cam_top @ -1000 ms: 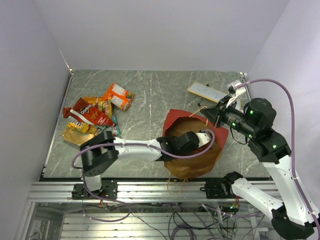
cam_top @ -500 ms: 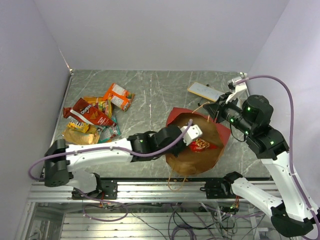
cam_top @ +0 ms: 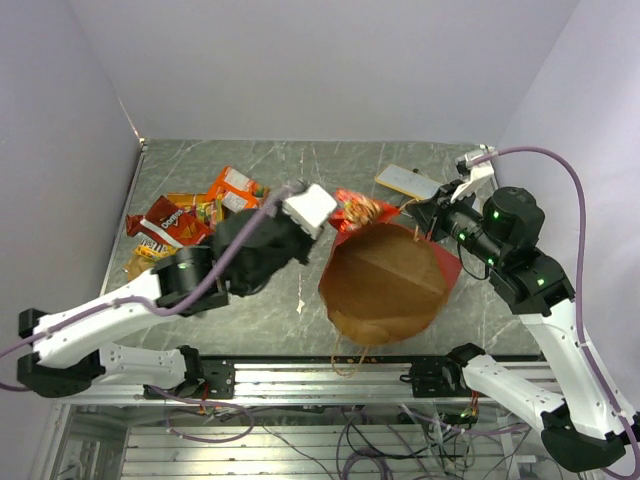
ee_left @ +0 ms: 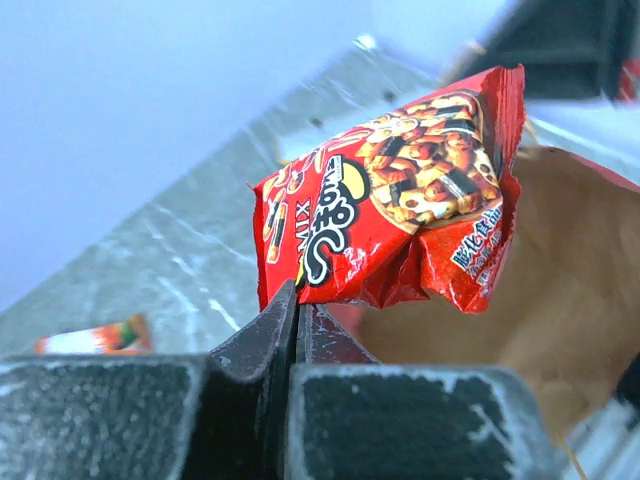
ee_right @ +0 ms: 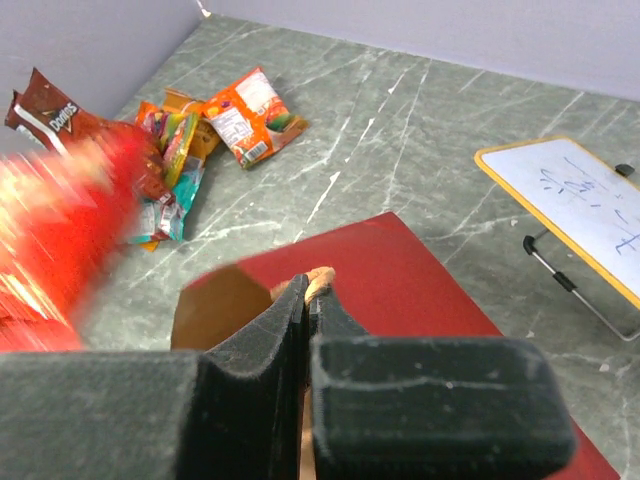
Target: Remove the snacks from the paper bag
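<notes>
The paper bag (cam_top: 385, 285), red outside and brown inside, stands open at the table's centre right. My left gripper (cam_top: 335, 211) is shut on one corner of a red snack packet (cam_top: 362, 210) and holds it in the air above the bag's far left rim. The left wrist view shows the packet (ee_left: 400, 200) pinched at my left gripper (ee_left: 298, 300). My right gripper (cam_top: 425, 222) is shut on the bag's tan loop handle (ee_right: 320, 280) at the far rim. In the right wrist view the gripper (ee_right: 308, 297) is above the bag's red side (ee_right: 410, 270).
Several snack packets lie in a pile (cam_top: 190, 222) at the table's left, with a dark-red chip bag (cam_top: 170, 218) and an orange one (cam_top: 237, 190). A flat white-and-tan card (cam_top: 410, 182) lies at the far right. The pile (ee_right: 215, 125) and card (ee_right: 580, 200) also show in the right wrist view.
My left gripper came up out of the bag with the red packet and swung left and away. The right gripper kept hold of the handle, barely moving.
</notes>
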